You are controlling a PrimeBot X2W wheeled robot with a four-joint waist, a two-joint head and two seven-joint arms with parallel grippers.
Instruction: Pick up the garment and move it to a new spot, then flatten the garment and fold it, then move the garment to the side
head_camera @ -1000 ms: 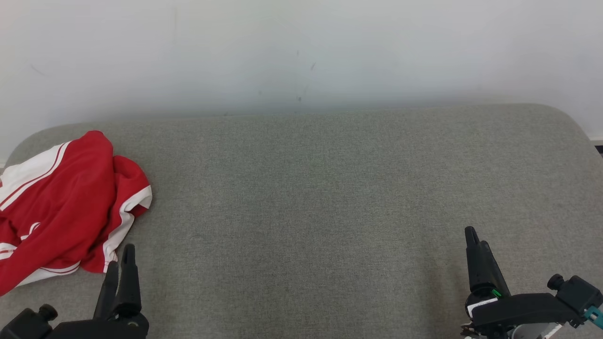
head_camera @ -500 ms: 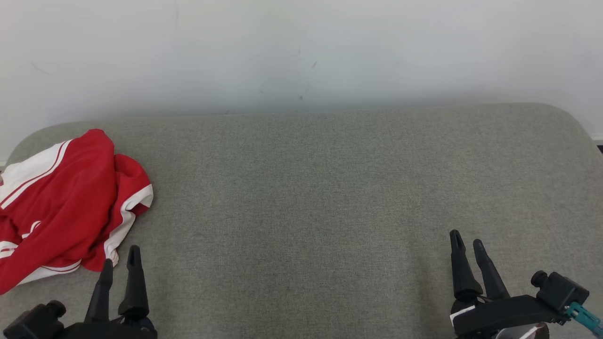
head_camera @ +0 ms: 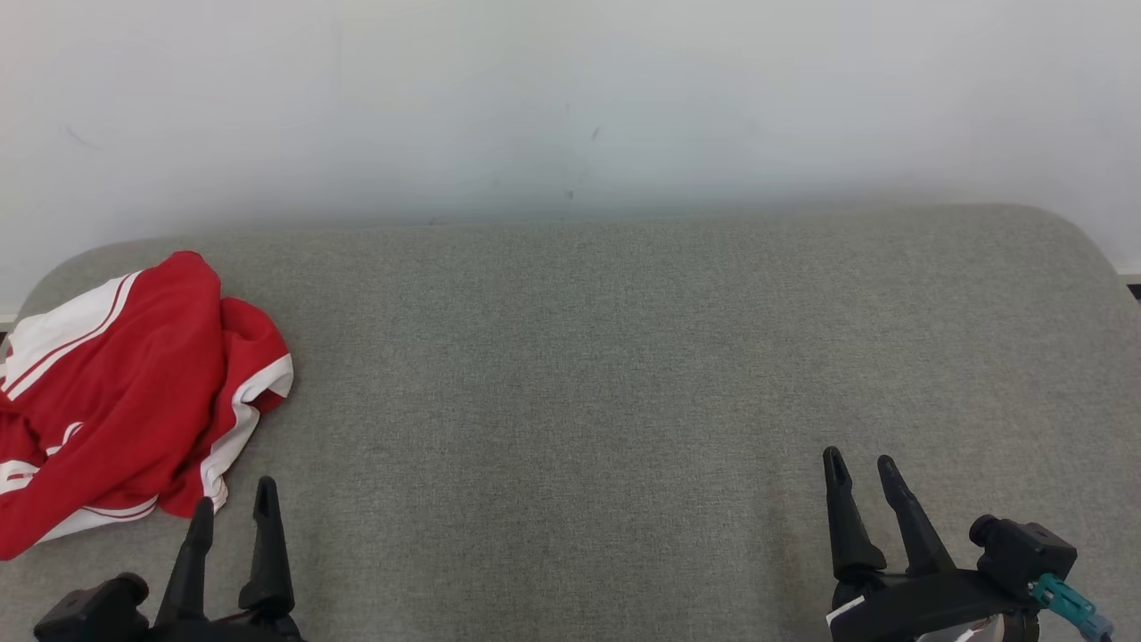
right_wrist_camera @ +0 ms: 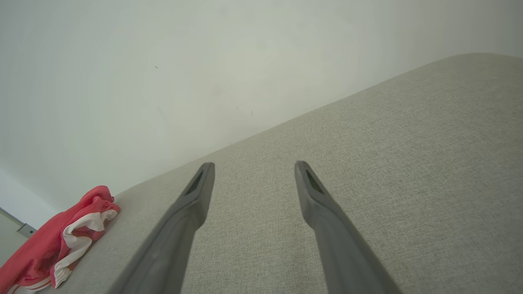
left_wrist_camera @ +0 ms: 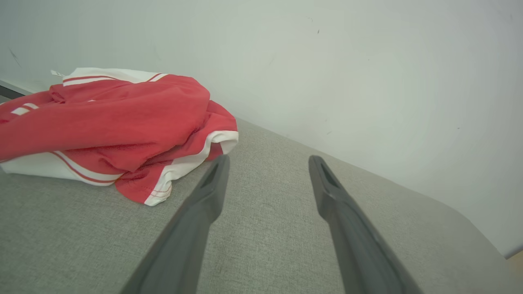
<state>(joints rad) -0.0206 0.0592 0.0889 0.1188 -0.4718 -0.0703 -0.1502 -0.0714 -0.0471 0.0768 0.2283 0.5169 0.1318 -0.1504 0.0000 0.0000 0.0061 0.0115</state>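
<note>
Garment (head_camera: 116, 392) crumpled on cushion (head_camera: 570, 357) at left; L gripper (head_camera: 233, 496) & R gripper (head_camera: 859, 459) both wide apart, empty.

A plain indoor room: a grey upholstered surface (head_camera: 624, 374) against a scuffed white wall (head_camera: 570, 89).

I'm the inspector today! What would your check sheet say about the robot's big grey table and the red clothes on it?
Surface: grey fabric-covered pad with rounded corners.
Job's things: red garment with white trim, crumpled at the pad's left end, not yet flattened.
Clutter: nothing seen.
Grippers: left gripper jaws open, holding nothing, close by the garment's near hem; right gripper jaws open, holding nothing, over bare pad on the right.
Cables: teal plug at the right wrist; loose cable, nothing seen.
Surroundings: pale wall behind the pad, with a few small dark marks.
</note>
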